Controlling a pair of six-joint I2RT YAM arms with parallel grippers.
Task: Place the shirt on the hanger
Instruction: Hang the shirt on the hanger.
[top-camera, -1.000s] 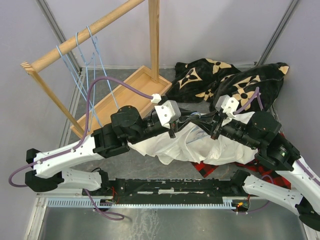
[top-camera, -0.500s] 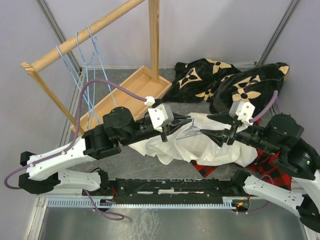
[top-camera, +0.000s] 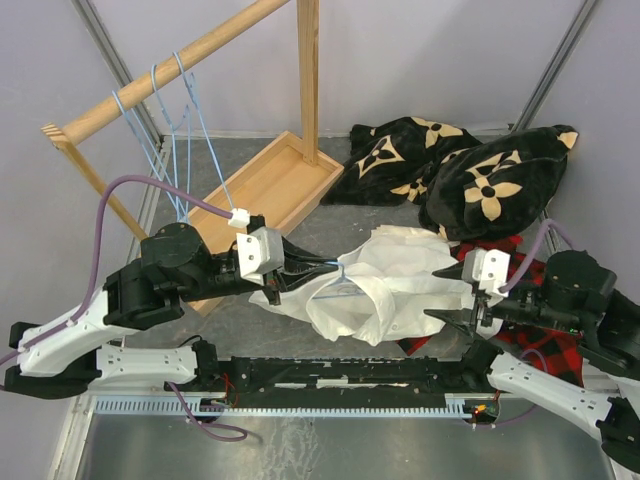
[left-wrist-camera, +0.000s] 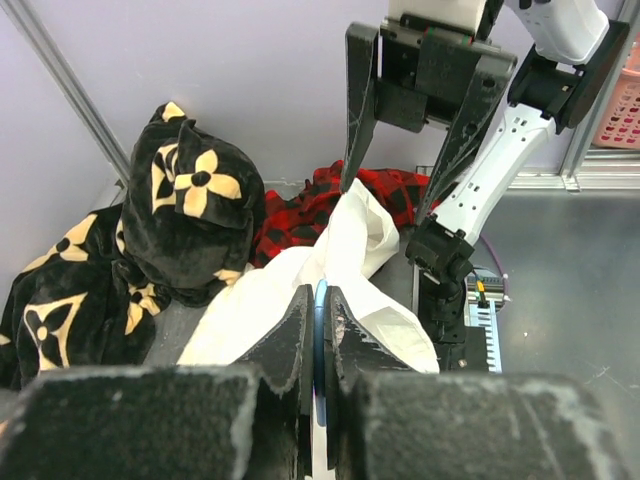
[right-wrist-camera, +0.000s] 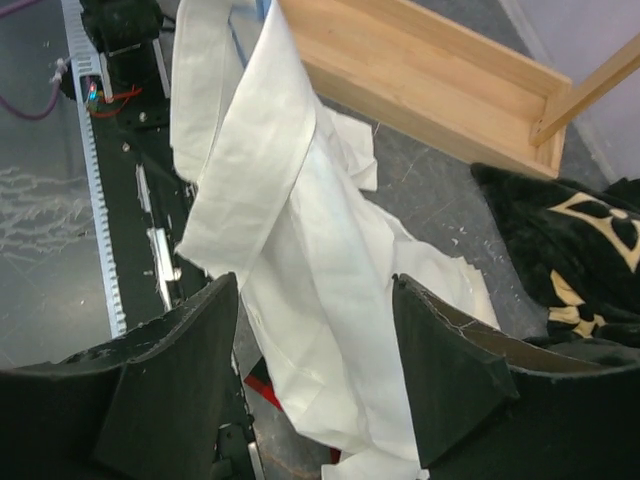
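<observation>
Worktop (top-camera: 260, 325): grey. Wooden rack (top-camera: 170, 72) stands back-left, w/ spare hangers (top-camera: 180, 130) on its rail. No change there vs 1 s ago.

Blanket (top-camera: 490, 185): back-right in a heap, unmoved.

Shirt (top-camera: 385, 280): mid-worktop. Its L end is lifted at the hanger, the rest lies slack, and its R edge lies over the plaid (top-camera: 530, 345). Vs 1 s ago the whole bundle has shifted left and nearer, and it's bunched differently. More plaid now shows on the R, and the arms cover less of the shirt.

L arm: has drawn back leftward since 1 s ago, so the wrist now sits near the rack's tray corner.

R arm: has pulled back to the R and the near edge.

Hanger (left-wrist-camera: 320, 300): its thin blue wire runs from the grip into the shirt's cloth. Can't tell how far inside it goes.

L fingers (left-wrist-camera: 295, 330): pressed together on the hanger wire. Half a sec ago they were already clamped.

R fingers (right-wrist-camera: 170, 370): spread apart w/ nothing between them, just beside the shirt's R edge and pointing at it. 1 s ago they were closed, well above the worktop.
</observation>
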